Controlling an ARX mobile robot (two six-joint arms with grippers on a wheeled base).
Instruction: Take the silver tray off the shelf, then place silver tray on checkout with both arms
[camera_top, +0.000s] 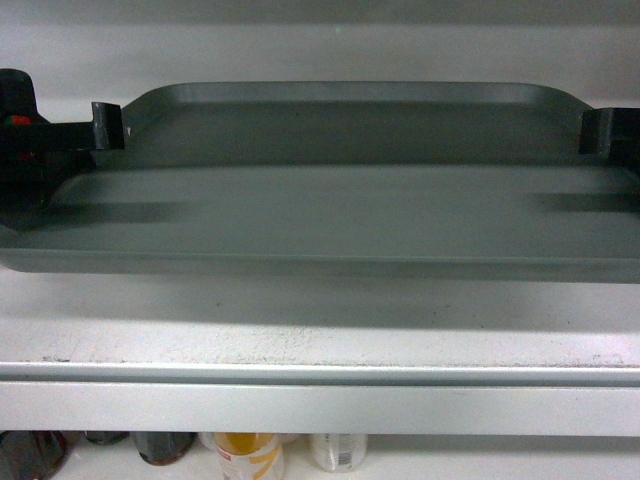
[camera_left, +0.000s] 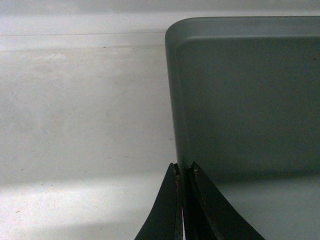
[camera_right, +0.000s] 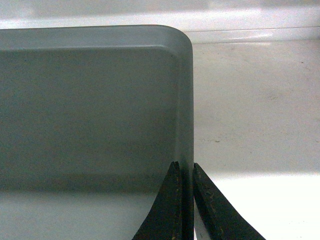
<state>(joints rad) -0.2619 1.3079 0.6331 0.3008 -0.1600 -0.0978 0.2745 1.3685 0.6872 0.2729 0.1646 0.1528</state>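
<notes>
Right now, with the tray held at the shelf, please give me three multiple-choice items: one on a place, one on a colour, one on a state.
1. Where does each tool grip the silver tray?
A. one at each short end rim
B. both on the front rim
C. both under the bottom

2. What colour is the shelf board?
A. black
B. white
C. red

3. What is inside the tray?
A. bottles
B. a scanner
C. nothing

Answers:
1. A: the left tool and the right tool each close over a side rim, at opposite ends in the head view.
2. B: the board under the tray is white in all views.
3. C: the flat bottom is bare; the bottles stand below the shelf.
</notes>
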